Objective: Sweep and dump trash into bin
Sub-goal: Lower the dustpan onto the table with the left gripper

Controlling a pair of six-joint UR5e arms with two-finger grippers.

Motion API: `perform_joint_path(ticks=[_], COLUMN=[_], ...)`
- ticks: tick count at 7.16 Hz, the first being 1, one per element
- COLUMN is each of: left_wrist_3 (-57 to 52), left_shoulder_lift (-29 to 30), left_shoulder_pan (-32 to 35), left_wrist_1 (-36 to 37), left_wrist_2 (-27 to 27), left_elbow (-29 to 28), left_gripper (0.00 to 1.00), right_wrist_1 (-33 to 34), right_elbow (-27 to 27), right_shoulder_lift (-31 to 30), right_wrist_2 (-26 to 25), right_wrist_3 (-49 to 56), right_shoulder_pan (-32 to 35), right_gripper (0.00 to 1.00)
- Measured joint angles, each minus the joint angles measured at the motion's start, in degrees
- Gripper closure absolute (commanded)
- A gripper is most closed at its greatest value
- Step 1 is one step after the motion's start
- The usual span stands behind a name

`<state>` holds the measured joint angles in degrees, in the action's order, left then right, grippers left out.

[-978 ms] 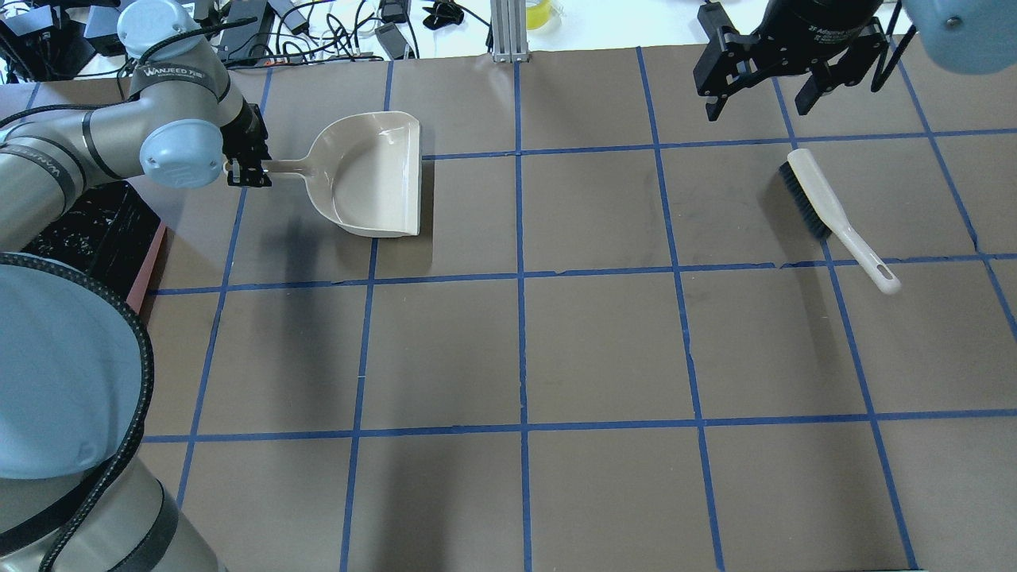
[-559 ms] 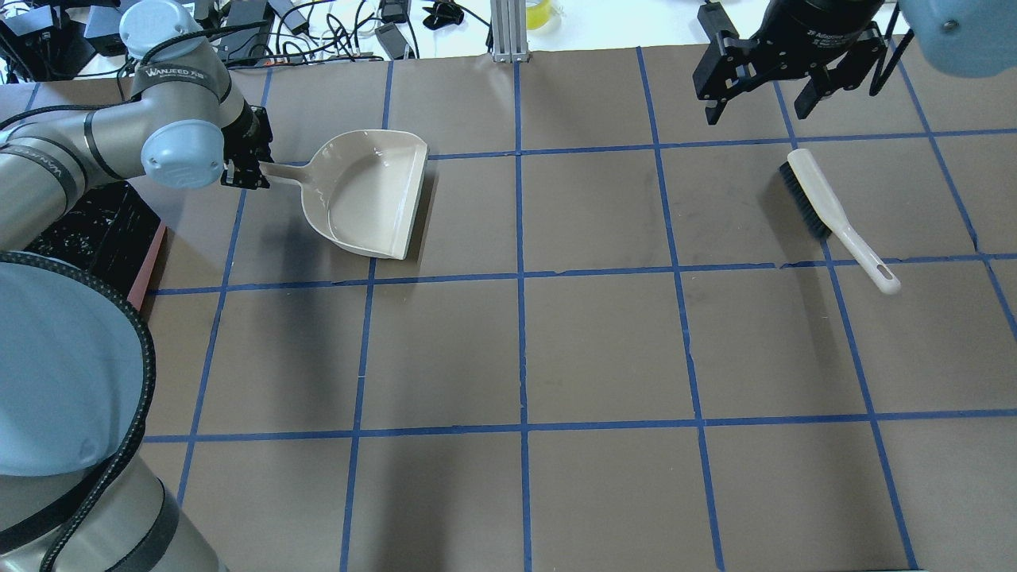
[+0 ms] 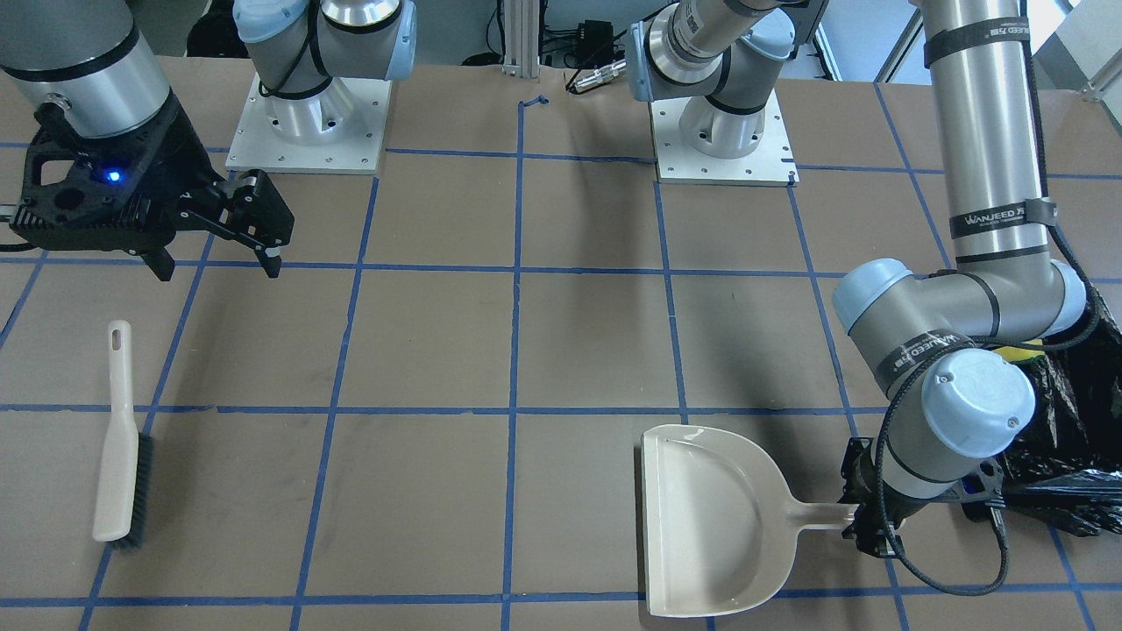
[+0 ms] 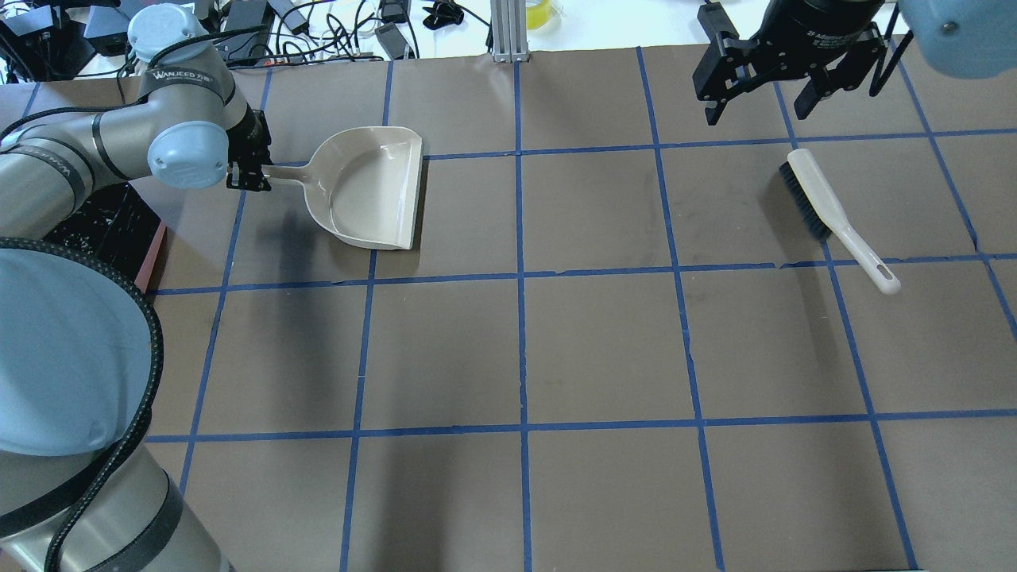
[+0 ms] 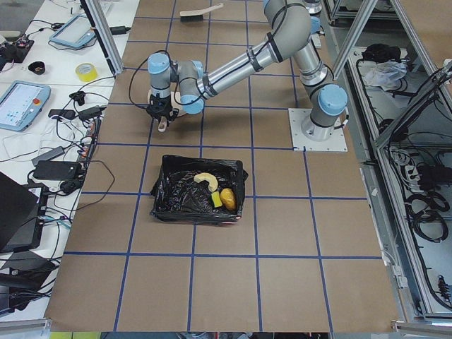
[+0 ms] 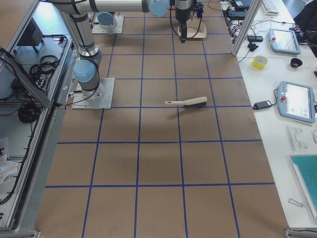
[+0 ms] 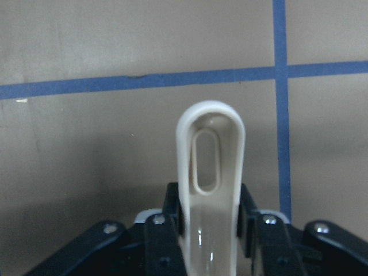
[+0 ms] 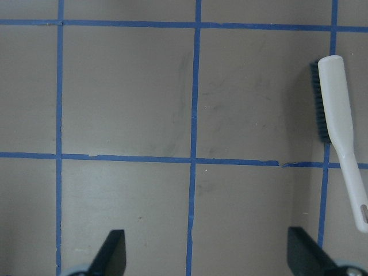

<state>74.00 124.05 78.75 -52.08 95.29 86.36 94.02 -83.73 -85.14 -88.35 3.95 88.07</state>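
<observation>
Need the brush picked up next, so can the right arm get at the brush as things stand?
Probably yes: the right tool hangs open close by the brush, with nothing lying on it or between them.

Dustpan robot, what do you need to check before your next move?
1. Left hand is shut on the dustpan handle: ok.
2. Dustpan is empty, nothing left to dump: ok.
3. Roll, pastry and sponge are inside the bin: ok.
4. Right hand is open and holds nothing: ok.
5. Brush lies free on the table, apart from the right hand: ok.
6. Dustpan rests flat on the table, so it is safe to let go: cannot tell.
</observation>
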Motion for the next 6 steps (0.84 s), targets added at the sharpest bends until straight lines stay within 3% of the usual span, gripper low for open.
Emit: perform_joint_path(ticks=[2, 5, 6], left_wrist_3=[-2.6, -3.9, -4.0], left_shoulder_lift=[0.0, 0.0, -0.2], left_shoulder_pan=[0.0, 0.0, 0.0], left_wrist_1=[0.0, 0.1, 0.2], left_wrist_2=[0.1, 0.2, 0.1], left_elbow=[0.1, 0.0, -0.1], left_gripper=[0.52, 0.05, 0.03], right_wrist_1=[0.0, 0.1, 0.1], right_elbow=[0.0, 0.0, 0.0], right_shoulder_lift=[0.0, -0.1, -0.1], right_wrist_2=[0.0, -0.1, -0.1], right_wrist_3=[0.0, 0.2, 0.3], right_shoulder_pan=[0.0, 0.0, 0.0], right_gripper=[0.0, 0.0, 0.0])
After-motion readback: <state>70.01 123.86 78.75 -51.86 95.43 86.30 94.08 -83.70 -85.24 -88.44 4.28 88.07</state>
